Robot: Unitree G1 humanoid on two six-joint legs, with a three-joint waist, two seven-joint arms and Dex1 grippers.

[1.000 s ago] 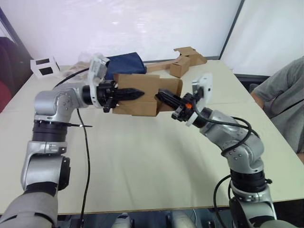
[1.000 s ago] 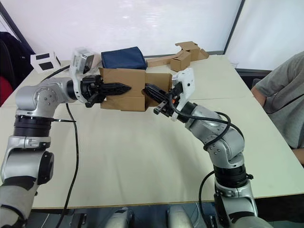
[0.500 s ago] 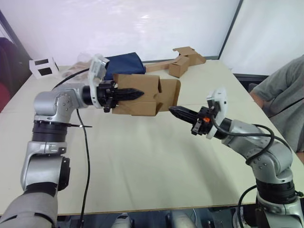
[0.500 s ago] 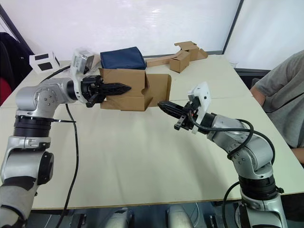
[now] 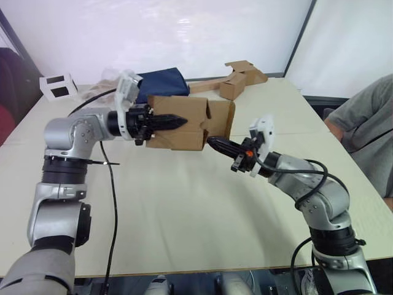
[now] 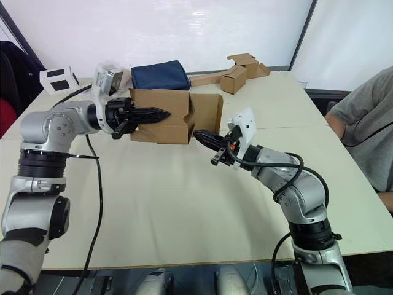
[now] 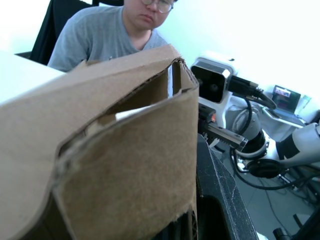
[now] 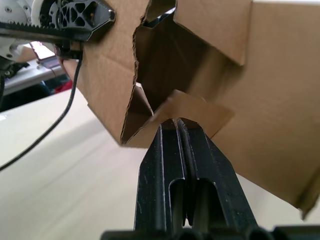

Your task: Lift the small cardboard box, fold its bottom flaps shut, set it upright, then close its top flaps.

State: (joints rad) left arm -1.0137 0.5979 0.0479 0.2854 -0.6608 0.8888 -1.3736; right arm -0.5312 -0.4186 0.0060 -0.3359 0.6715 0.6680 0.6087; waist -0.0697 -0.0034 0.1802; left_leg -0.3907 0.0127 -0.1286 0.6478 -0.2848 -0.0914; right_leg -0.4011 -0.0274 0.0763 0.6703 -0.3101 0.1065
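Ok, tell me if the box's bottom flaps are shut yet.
Not yet. The bottom flaps stand ajar, showing the small cardboard box's dark inside, with the right gripper's closed tips against one flap.

We found the small plain brown corrugated cardboard box (image 5: pixel 184 121) matt, its torn edges rough and fibrous. The two-fingered black right gripper (image 8: pixel 178 125) was smooth, faintly glossy plastic. The pale cream table (image 5: pixel 184 209) looked smooth and matt; the folded navy bundle (image 6: pixel 159 75) appeared cloth.
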